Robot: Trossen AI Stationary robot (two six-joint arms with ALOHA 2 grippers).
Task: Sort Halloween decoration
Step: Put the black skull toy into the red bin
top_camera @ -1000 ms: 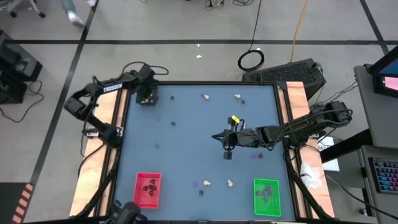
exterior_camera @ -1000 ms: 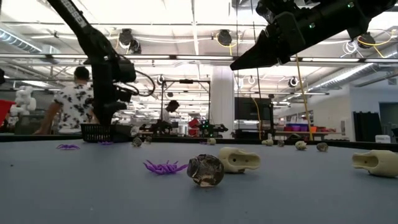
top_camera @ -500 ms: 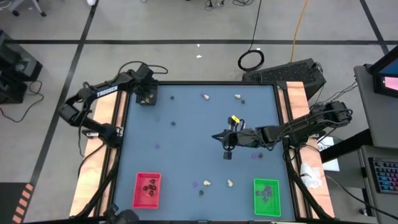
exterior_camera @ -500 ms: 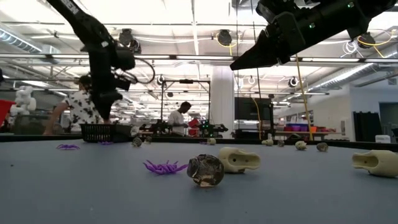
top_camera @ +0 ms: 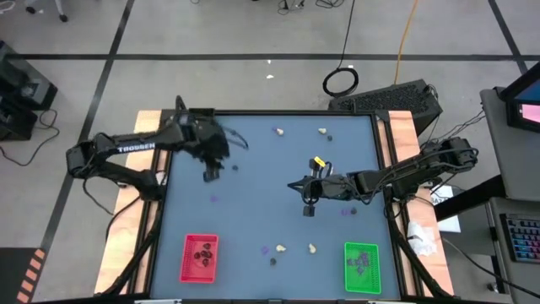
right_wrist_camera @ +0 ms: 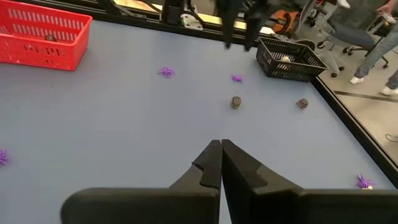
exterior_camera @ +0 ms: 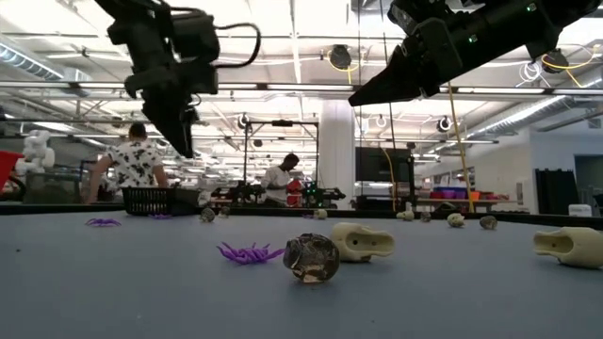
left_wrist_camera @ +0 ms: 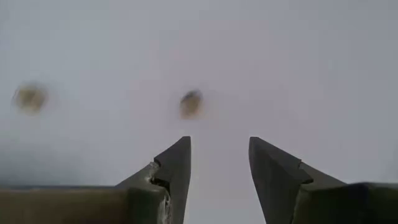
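Observation:
The Halloween decoration lies scattered on the blue table (top_camera: 253, 219): cream lumps (top_camera: 278, 131), black lumps (top_camera: 234, 167) and purple bits (top_camera: 214, 199). My left gripper (top_camera: 210, 174) hangs open above the table's left half and points down. In its wrist view a dark lump (left_wrist_camera: 191, 102) lies on the table just beyond its fingertips. My right gripper (top_camera: 293, 183) is shut and empty. It hovers high over the middle of the table and points toward the left edge.
A red tray (top_camera: 200, 257) holding dark lumps stands near the front left, and a green tray (top_camera: 362, 266) near the front right. A black tray (right_wrist_camera: 289, 57) with a cream lump sits at the far left corner. People move in the room behind (exterior_camera: 132, 165).
My left gripper has risen from the black tray at the far left corner and swung toward the table's middle and near side, ending above a black lump. Nothing on the table has moved.

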